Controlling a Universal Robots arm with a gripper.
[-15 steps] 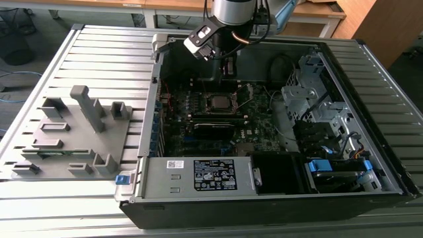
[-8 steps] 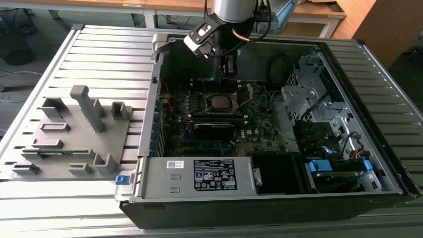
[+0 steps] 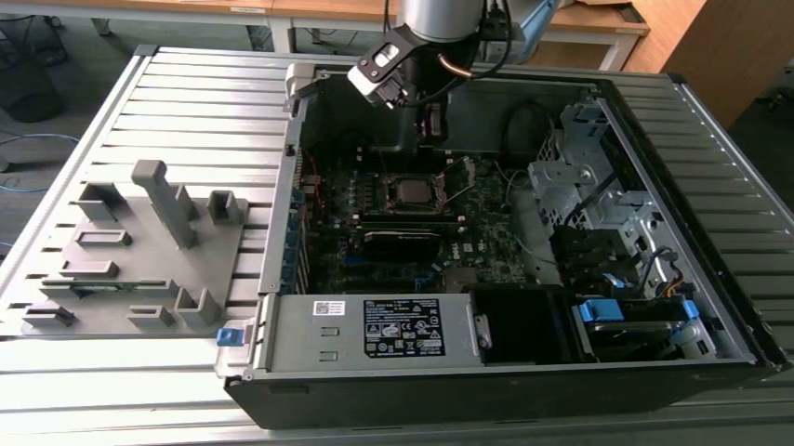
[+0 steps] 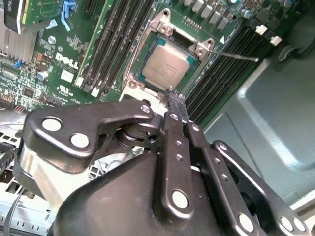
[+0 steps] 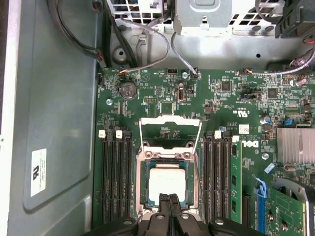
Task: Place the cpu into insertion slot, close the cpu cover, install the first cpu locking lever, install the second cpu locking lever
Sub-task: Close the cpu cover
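Note:
The cpu [image 5: 166, 181] lies flat in the insertion slot [image 5: 144, 169], its dull grey top facing up; both wrist views show it [image 4: 167, 66]. The cpu cover [image 5: 170, 120] stands swung open, a thin silvery frame rising from the socket's far edge. A thin wire locking lever [image 4: 237, 55] sticks out sideways from one socket corner. My gripper [image 4: 176, 97] hovers just off the socket's edge, its fingers pressed together with nothing between them. In the exterior view the gripper [image 3: 430, 123] hangs inside the open case, above and behind the socket [image 3: 410, 192].
Long black memory slots [image 5: 115, 182] flank the socket on both sides. A finned heat sink [image 5: 295, 145] and loose cables [image 5: 147, 54] lie nearby. A grey box with a white label [image 3: 372, 330] fills the case front. A grey fixture tray [image 3: 137, 251] sits at the exterior view's left.

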